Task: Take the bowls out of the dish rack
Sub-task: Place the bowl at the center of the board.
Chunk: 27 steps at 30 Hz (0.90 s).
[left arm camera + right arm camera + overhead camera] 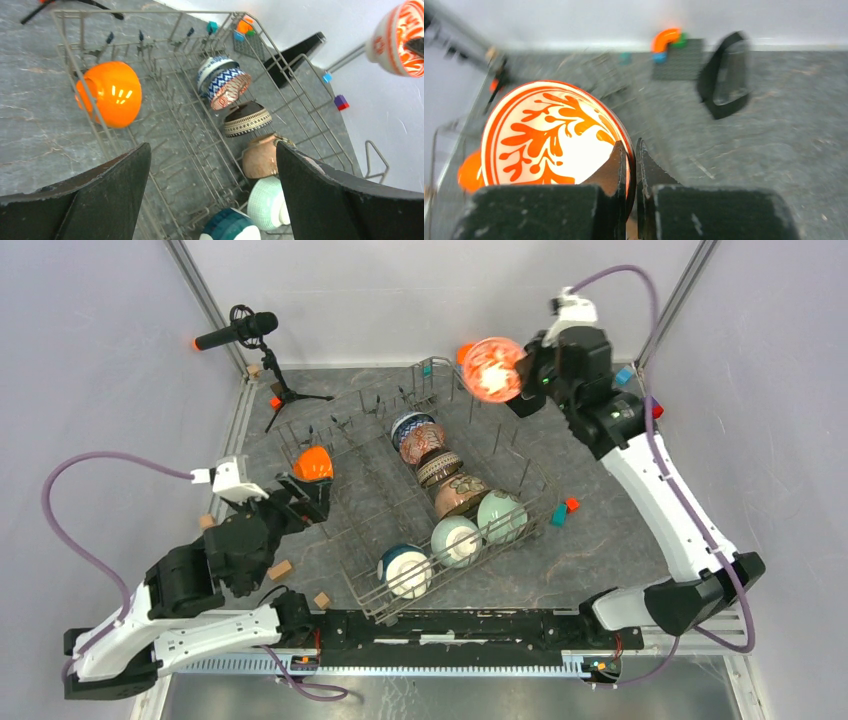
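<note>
Glossy red-floral bowl [490,368] tipped on edge above far corner of wire dish rack [150,12], right claw [630,150] pinching its rim, left claw [212,147] wide open, empty

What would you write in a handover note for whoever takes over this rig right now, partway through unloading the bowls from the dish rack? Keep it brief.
Right gripper: shut on the rim of the red-floral bowl, held in the air by the dish rack's far right corner.
Left gripper: open, above the rack's left half near the orange bowl.
In the rack: seven bowls in a row on the right, the orange one at the left wall.
Done: one bowl lifted out, not yet set down.
Left: set it on the table, then unload the other eight.
</note>
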{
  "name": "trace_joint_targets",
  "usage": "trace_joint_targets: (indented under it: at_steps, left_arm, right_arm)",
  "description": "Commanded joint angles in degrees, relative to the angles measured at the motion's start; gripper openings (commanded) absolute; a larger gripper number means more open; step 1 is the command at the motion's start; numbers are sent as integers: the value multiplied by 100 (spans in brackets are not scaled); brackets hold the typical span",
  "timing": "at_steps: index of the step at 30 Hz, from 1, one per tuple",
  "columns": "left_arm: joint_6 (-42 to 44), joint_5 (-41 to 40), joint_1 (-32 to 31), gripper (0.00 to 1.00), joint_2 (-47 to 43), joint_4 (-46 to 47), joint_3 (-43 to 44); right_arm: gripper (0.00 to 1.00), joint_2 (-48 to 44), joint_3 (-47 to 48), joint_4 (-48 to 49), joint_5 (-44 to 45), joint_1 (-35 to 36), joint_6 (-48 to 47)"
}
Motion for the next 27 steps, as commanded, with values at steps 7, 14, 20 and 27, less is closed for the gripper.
trace_joint_targets:
  at_steps: [7,14,20,27]
  left_arm:
    - [638,-781,9,100,-831,533,-804]
    - [554,-816,4,100,-1095,405,-1202]
    - [560,-707,7,100,-1221,342,-1288]
    - [668,-703,2,100,-1364,381,-1416]
  right_arm:
    - [0,-376,-1662,2150,318,-2634,2024]
    - [0,65,-2139,2133,435,-3320,1859]
    - [0,715,-2536,2414,-89,-3681,1789]
    - [0,1569,-2735,2939,-639,-3978,1845]
